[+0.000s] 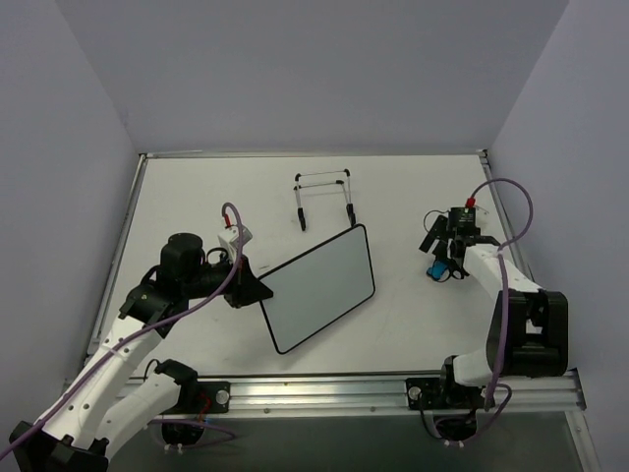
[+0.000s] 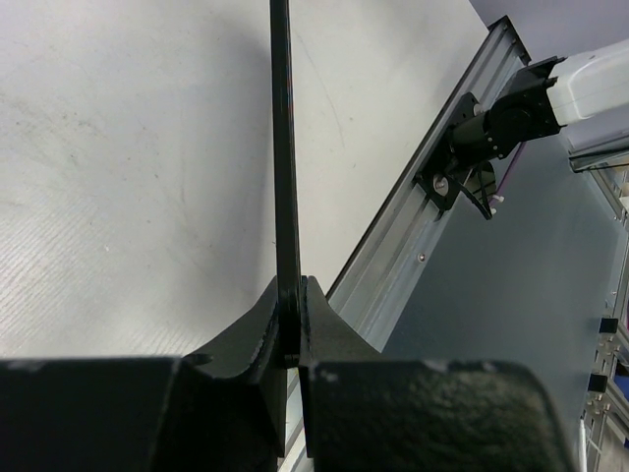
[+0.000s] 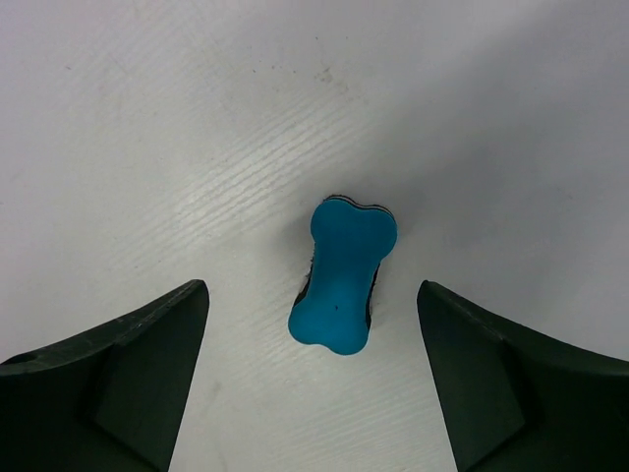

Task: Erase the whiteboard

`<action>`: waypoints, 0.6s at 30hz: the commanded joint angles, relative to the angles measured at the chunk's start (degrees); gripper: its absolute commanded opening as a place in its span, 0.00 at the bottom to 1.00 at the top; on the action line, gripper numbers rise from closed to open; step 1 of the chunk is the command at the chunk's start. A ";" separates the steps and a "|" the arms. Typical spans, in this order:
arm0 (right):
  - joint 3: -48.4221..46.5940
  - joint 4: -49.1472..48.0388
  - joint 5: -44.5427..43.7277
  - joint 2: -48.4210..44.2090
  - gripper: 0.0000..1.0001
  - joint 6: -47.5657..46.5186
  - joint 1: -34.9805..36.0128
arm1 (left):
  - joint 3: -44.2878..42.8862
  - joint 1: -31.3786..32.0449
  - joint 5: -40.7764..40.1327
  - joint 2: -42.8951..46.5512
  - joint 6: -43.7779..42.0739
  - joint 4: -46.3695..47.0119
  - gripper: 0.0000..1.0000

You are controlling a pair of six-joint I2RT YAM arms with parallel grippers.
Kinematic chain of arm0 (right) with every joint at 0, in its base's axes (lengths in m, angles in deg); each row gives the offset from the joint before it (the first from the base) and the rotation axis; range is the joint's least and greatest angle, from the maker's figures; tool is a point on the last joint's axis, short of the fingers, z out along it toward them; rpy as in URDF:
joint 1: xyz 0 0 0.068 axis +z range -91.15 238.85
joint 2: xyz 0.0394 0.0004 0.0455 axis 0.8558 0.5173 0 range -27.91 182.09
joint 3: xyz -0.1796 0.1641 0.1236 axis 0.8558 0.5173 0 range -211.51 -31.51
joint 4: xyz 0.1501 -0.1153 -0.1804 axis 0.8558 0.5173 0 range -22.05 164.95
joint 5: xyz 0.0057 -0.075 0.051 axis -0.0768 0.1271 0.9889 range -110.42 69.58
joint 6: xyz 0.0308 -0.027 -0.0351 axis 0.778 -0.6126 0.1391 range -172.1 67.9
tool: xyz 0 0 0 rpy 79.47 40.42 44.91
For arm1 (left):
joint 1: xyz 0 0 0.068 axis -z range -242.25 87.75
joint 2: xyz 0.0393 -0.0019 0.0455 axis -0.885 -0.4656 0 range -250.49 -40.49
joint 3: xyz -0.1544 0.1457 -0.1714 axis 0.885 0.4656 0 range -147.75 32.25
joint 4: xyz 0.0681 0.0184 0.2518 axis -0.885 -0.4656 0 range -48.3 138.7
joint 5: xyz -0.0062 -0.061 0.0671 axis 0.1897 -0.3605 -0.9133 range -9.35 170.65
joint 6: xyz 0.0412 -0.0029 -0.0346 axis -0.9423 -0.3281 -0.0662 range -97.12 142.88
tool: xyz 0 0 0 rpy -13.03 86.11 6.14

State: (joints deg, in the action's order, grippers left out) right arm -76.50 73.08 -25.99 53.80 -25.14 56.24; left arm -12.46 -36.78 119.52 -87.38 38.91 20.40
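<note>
A white tabletop (image 1: 197,187) is taking up the middle of the top view, with plain pale walls (image 1: 295,69) closing it in on three sides and an aluminium rail (image 1: 334,391) running along its near edge. A thin wire easel stand (image 1: 324,195) is sitting toward the back.

The whiteboard (image 1: 322,286) is being held up at a slant above mid-tabletop, just in front of the stand. Its face is looking blank, with no writing showing. In the left wrist view the board is showing only as a dark edge, cut off at the top.

The left gripper (image 2: 292,295) is clamping the whiteboard's left edge, its fingers pressing both faces of the frame.

The right gripper (image 3: 313,290) is hovering with its fingers spread wide, pointing down at a blue bone-shaped eraser (image 3: 344,280). The eraser is lying on the tabletop between the fingers, and neither one is touching it.
</note>
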 commanded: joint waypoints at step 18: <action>5.70 -1.61 14.08 -26.94 0.90 0.28 2.08 | -30.95 -4.46 21.76 -30.33 -7.07 8.60 0.02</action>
State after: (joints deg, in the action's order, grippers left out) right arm -71.41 70.63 -15.01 29.61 -25.12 57.83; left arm -36.96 -38.85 131.22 -113.30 33.56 20.93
